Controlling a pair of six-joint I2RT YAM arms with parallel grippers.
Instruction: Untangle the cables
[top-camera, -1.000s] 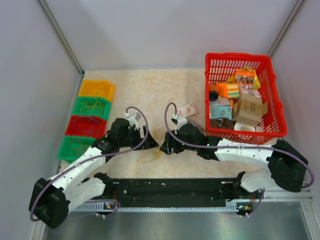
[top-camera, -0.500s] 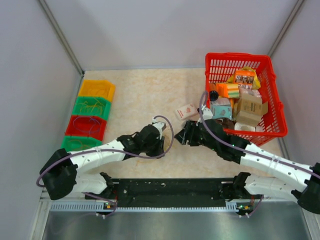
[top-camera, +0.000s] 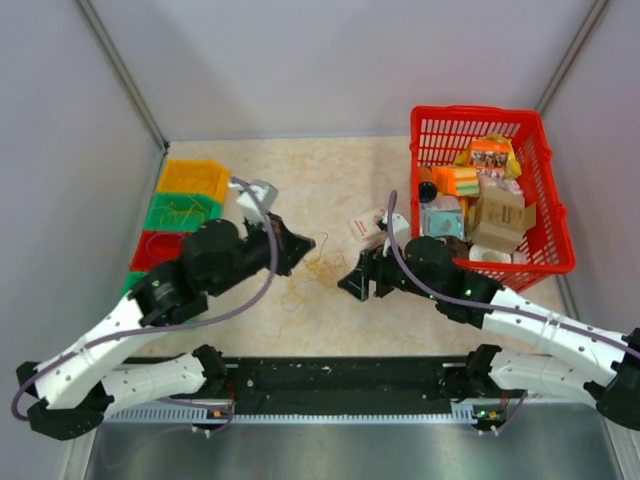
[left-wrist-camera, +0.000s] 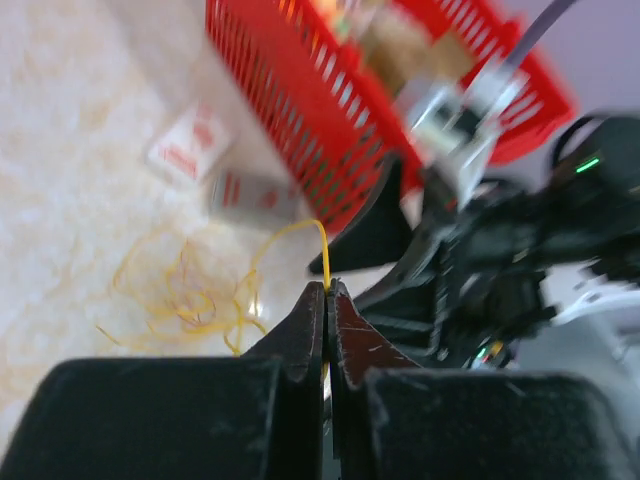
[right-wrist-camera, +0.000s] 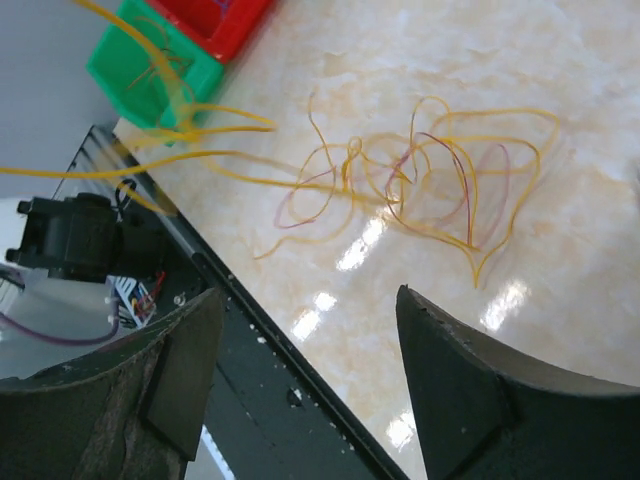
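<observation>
My left jaws pinched a yellow cable (left-wrist-camera: 325, 255); my right jaws stood spread. Boxes (top-camera: 500, 215) filled the red basket (top-camera: 480, 110); left bins (top-camera: 160, 212) held strands (top-camera: 184, 209).

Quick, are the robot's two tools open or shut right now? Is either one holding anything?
Left tool: shut, pinching a thin yellow flexible cable.
Right tool: open, holding nothing.
</observation>
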